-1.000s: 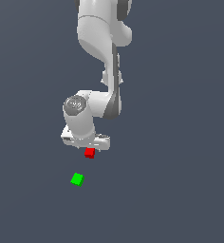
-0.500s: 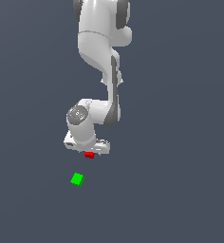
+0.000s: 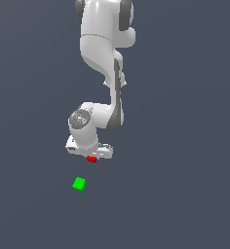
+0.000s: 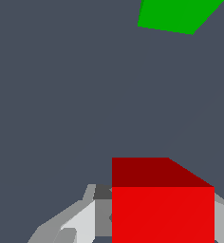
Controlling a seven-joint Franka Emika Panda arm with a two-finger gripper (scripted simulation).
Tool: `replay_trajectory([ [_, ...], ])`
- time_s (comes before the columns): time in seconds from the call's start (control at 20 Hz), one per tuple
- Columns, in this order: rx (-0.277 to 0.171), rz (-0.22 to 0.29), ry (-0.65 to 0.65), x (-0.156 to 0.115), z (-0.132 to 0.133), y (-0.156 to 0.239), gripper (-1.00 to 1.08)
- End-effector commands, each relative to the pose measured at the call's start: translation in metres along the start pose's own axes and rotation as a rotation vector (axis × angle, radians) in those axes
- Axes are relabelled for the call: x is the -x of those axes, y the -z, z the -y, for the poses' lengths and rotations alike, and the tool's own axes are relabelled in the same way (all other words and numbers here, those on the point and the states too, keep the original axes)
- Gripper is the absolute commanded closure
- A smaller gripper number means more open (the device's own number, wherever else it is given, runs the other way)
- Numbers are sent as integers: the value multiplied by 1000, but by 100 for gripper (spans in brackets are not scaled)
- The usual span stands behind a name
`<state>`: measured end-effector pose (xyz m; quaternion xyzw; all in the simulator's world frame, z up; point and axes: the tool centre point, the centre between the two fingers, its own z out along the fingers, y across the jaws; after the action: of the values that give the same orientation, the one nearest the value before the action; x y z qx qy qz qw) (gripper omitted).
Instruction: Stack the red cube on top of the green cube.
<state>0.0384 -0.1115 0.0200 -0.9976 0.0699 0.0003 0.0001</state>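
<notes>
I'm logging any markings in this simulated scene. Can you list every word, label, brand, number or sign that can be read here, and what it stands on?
None: no readable text shows in either view.
The red cube, between the gripper fingers, has plain faces.
The green cube is plain too.
The white arm carries no legible logo or number.
The grey floor is unmarked.

The red cube (image 4: 162, 209) sits between the pincer's (image 4: 156, 223) grey fingers (image 4: 80, 218); the green cube (image 4: 173, 15) lies well apart on the table (image 4: 61, 95).
</notes>
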Motion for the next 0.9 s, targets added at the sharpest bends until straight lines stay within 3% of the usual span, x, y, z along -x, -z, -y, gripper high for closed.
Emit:
replay_trajectory([
  [0.0, 0, 0, 0, 0, 0, 0, 108],
  [0.45, 0, 0, 0, 1, 0, 11, 108],
  [0.85, 0, 0, 0, 1, 0, 61, 108],
])
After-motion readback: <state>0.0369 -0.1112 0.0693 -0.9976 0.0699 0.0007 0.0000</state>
